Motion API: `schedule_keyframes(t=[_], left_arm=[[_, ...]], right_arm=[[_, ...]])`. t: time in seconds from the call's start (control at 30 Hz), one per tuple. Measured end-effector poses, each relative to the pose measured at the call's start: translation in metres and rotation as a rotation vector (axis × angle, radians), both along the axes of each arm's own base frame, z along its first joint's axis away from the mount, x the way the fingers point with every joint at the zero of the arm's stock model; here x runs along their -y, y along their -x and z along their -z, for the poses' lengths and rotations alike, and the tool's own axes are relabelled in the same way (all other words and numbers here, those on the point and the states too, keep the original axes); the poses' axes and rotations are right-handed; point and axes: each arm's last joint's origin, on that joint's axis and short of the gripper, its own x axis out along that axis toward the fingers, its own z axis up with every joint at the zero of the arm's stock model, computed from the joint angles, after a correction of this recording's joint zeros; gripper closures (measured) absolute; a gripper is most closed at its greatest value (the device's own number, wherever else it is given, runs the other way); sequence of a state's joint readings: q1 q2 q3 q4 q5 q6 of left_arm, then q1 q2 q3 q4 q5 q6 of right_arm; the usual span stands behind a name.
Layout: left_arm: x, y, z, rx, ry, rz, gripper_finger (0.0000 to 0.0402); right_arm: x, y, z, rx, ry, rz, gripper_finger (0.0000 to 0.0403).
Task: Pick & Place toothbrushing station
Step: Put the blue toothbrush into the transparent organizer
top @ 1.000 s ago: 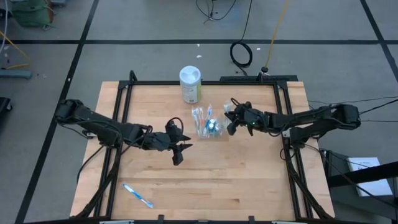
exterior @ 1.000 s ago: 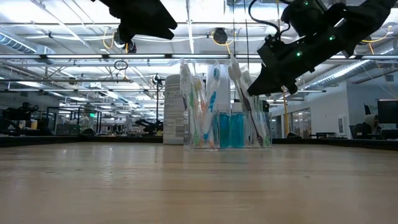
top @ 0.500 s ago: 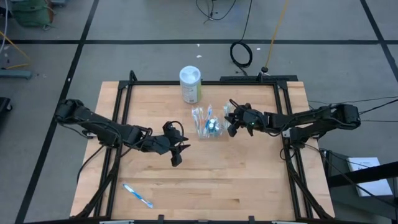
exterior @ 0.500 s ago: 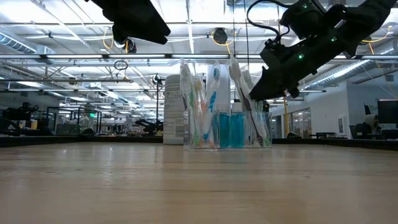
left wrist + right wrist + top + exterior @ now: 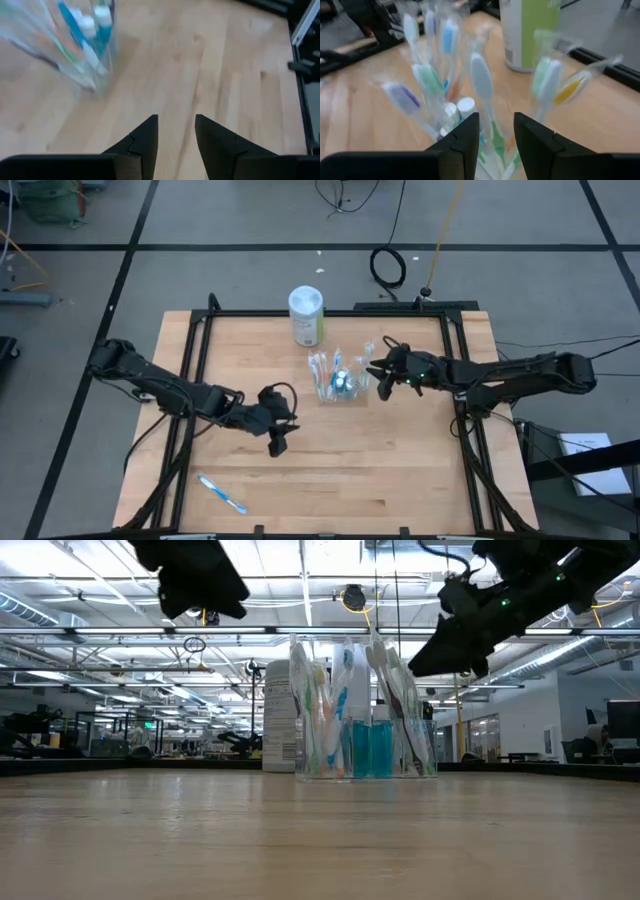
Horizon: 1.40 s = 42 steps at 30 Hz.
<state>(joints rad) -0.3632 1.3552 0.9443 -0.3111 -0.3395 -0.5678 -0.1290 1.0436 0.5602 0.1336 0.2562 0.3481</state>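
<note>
The toothbrushing station is a small clear cup (image 5: 337, 383) that stands upright on the wooden table, right of centre. It holds several wrapped toothbrushes and teal tubes (image 5: 365, 745). My right gripper (image 5: 374, 376) hangs just right of the cup, level with the brush heads (image 5: 482, 82). It is open with nothing pinched between its fingers (image 5: 496, 132). My left gripper (image 5: 277, 445) hovers open over bare wood left of the cup and nearer the front edge (image 5: 176, 132). A loose blue toothbrush (image 5: 221, 494) lies flat near the front left.
A tall white-lidded canister with a green label (image 5: 306, 316) stands behind the cup near the far edge. Black frame rails (image 5: 452, 360) run along the table's sides. Bare wood lies across the front half of the table.
My right gripper has risen from among the brush heads and drawn back a little toward the table's right edge. My left gripper has drifted toward the near edge and slightly left, away from the cup. The cup and its brushes have stayed in place.
</note>
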Motion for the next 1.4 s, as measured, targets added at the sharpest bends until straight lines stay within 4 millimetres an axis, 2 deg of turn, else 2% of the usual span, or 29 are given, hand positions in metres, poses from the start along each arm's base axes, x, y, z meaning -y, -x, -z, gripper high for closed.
schedule_keyframes(t=[0.17,0.4,0.6,0.87,1.07,1.23,1.4], left_arm=[[0.017,0.012,0.006,-0.081,0.043,0.052,0.0268],[0.053,0.031,0.014,-0.198,0.121,0.261,0.0268],[0.09,0.046,0.037,-0.295,0.031,0.455,0.0268],[0.126,0.063,0.076,-0.558,0.123,0.707,0.0268],[0.139,0.075,0.099,-0.676,0.069,0.69,0.0268],[0.148,0.084,0.108,-0.742,0.104,0.697,0.0268],[0.153,0.086,0.115,-0.749,0.096,0.63,0.0268]], right_arm=[[-0.001,0.005,-0.008,0.04,0.0,0.0,0.0293],[-0.007,0.005,-0.009,0.027,0.04,-0.048,0.0293],[-0.007,0.005,-0.009,0.02,0.067,-0.06,0.0291],[-0.008,0.004,-0.011,0.042,0.07,-0.061,0.0291],[-0.007,0.004,-0.012,0.046,0.071,-0.06,0.0291],[-0.007,0.004,-0.012,0.048,0.071,-0.06,0.0291],[-0.007,0.003,-0.013,0.061,0.073,-0.059,0.0291]])
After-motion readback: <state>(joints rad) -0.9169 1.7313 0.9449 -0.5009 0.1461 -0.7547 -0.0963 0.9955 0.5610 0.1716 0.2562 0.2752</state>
